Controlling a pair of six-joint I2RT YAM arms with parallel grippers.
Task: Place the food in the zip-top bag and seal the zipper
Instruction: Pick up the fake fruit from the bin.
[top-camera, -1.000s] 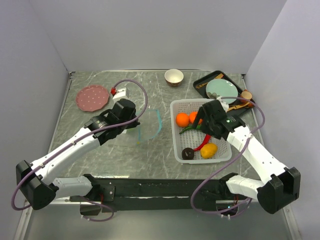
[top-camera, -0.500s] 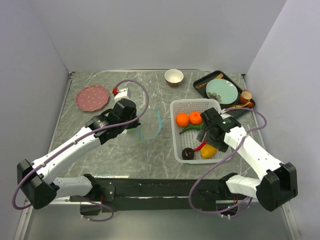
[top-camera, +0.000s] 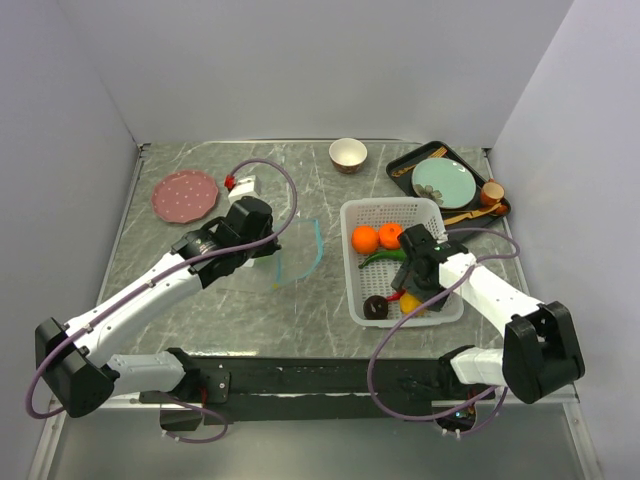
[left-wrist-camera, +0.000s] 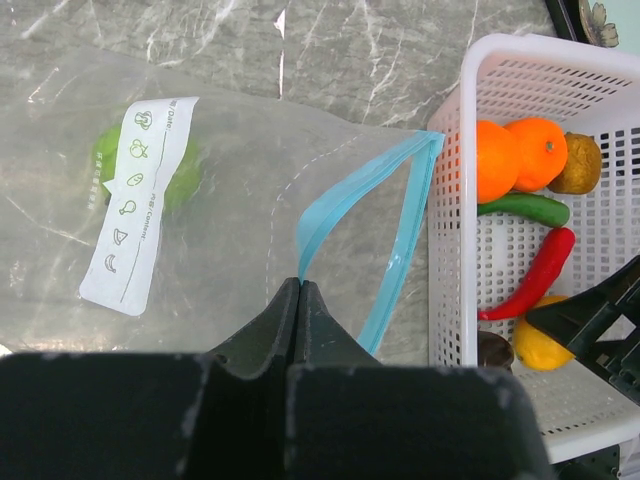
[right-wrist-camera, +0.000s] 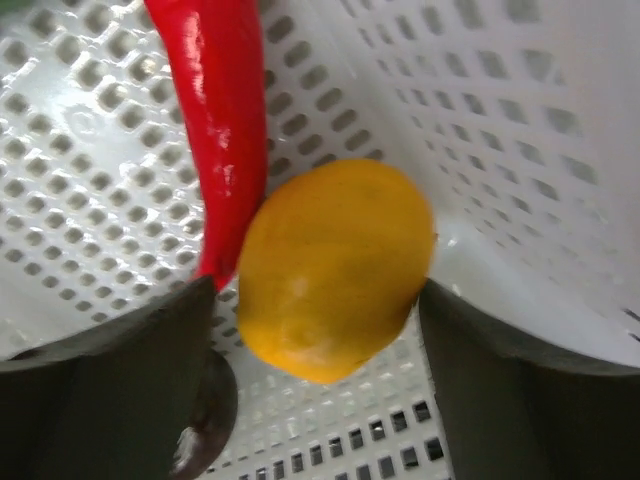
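Note:
The clear zip-top bag (left-wrist-camera: 230, 190) lies flat left of the white basket (left-wrist-camera: 440, 250), with a green round fruit (left-wrist-camera: 187, 178) inside it behind the white label. My left gripper (left-wrist-camera: 300, 283) is shut on the teal zipper (left-wrist-camera: 345, 195), holding the mouth up. In the basket lie two oranges (left-wrist-camera: 495, 160), a kiwi (left-wrist-camera: 580, 163), a green chili (left-wrist-camera: 525, 208), a red chili (right-wrist-camera: 225, 120) and a dark round fruit (top-camera: 376, 307). My right gripper (right-wrist-camera: 315, 288) is down in the basket's near end, open, one finger on each side of the yellow-orange fruit (right-wrist-camera: 335, 270).
A tan bowl (top-camera: 347, 153) stands at the back. A pink plate (top-camera: 185, 195) lies at the back left. A black tray (top-camera: 400, 165) with a teal plate and wooden pieces sits behind the basket. Walls close in both sides.
My right gripper has dropped toward the basket's near end and now straddles the yellow-orange fruit, jaws slightly narrower. The left gripper and bag have not moved.

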